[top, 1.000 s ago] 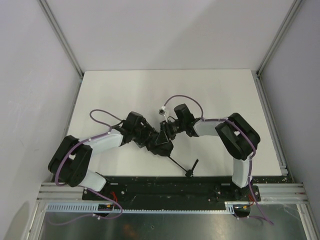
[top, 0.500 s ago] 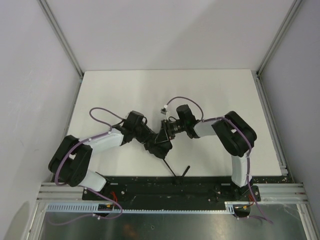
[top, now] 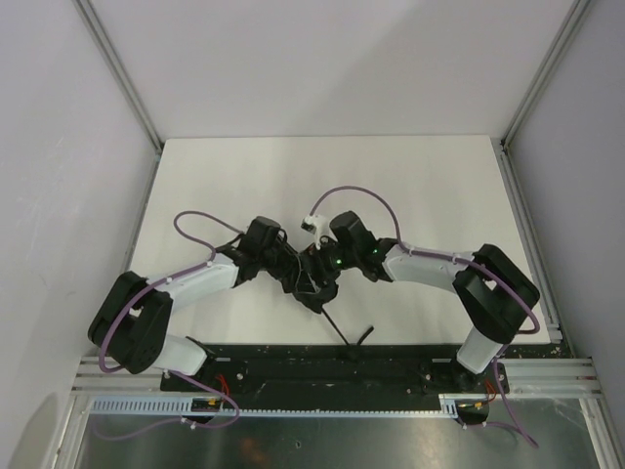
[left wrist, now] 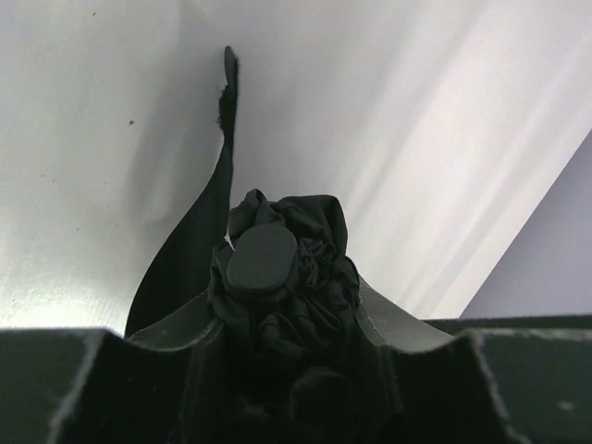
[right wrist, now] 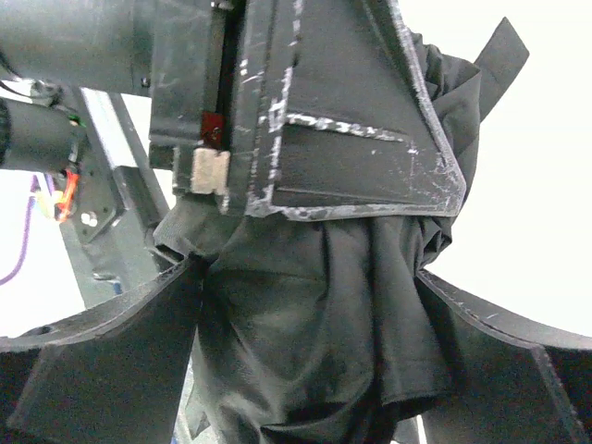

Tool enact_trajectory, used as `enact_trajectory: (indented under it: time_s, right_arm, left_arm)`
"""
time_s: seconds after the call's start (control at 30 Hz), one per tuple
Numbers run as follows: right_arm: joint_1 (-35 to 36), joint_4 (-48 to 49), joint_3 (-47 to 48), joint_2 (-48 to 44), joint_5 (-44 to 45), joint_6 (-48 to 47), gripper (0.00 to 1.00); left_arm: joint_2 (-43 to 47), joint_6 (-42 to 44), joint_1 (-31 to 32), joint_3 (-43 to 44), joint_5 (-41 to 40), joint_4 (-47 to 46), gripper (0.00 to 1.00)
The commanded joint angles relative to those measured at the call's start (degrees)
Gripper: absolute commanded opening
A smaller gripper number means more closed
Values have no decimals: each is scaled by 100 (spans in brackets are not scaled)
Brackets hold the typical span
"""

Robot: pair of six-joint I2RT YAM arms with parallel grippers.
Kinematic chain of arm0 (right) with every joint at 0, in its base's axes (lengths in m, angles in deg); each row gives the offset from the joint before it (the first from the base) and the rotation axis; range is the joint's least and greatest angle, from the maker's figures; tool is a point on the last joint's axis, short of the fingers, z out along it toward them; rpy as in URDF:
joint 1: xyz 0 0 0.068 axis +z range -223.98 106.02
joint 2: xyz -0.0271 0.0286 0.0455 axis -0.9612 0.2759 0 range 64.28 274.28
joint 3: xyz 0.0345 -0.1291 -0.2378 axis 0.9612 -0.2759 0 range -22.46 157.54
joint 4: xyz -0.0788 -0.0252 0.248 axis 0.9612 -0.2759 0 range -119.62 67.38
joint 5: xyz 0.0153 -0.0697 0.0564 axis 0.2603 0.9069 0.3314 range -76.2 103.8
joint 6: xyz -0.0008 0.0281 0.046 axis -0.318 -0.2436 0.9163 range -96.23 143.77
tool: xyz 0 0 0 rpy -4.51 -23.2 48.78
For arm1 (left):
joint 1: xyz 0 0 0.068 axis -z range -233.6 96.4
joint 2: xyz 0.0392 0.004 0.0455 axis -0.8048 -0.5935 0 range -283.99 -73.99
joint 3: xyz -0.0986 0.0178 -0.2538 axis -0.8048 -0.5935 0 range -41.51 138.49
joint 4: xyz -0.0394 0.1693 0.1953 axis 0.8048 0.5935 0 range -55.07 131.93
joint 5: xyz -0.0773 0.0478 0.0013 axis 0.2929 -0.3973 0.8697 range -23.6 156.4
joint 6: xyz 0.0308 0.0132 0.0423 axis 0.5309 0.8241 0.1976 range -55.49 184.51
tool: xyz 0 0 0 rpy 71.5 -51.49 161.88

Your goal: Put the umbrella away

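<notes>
The umbrella (top: 314,285) is a crumpled black bundle at the near middle of the table, held between both arms. Its thin strap (top: 339,320) runs toward the near edge and ends in a bent tip (top: 363,335). My left gripper (top: 301,278) is shut on the bundle. In the left wrist view the bunched fabric and rounded cap of the umbrella (left wrist: 264,259) fill my left gripper (left wrist: 287,314). My right gripper (top: 325,266) comes in from the right. In the right wrist view my right gripper (right wrist: 305,370) stands open, its fingers wide on either side of the hanging umbrella fabric (right wrist: 314,333).
The white table (top: 391,186) is walled in by grey panels at the back and both sides. A black base rail (top: 322,358) runs along the near edge just beyond the strap's end. Purple cables (top: 356,192) loop over both wrists.
My right gripper's jaws have spread apart from the fabric, and its elbow has swung out to the right. My left gripper has shut on the bundle. The strap's end has shifted slightly left and nearer.
</notes>
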Motion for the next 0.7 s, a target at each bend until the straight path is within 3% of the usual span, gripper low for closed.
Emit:
enact_trajectory:
  time_s: [0.0, 0.2, 0.33, 0.67]
  right_arm:
    - [414, -192, 200, -289, 737, -553, 87]
    - [783, -227, 262, -108, 1448, -734, 92]
    - [939, -279, 333, 146, 2149, -910, 88]
    - [985, 58, 430, 649, 2622, -1047, 57]
  left_arm:
    - [82, -306, 22, 107, 18, 133, 0]
    - [165, -415, -1, 149, 34, 402, 0]
    - [230, -540, -17, 144, 215, 450, 0]
    - [231, -759, -20, 159, 581, 482, 0]
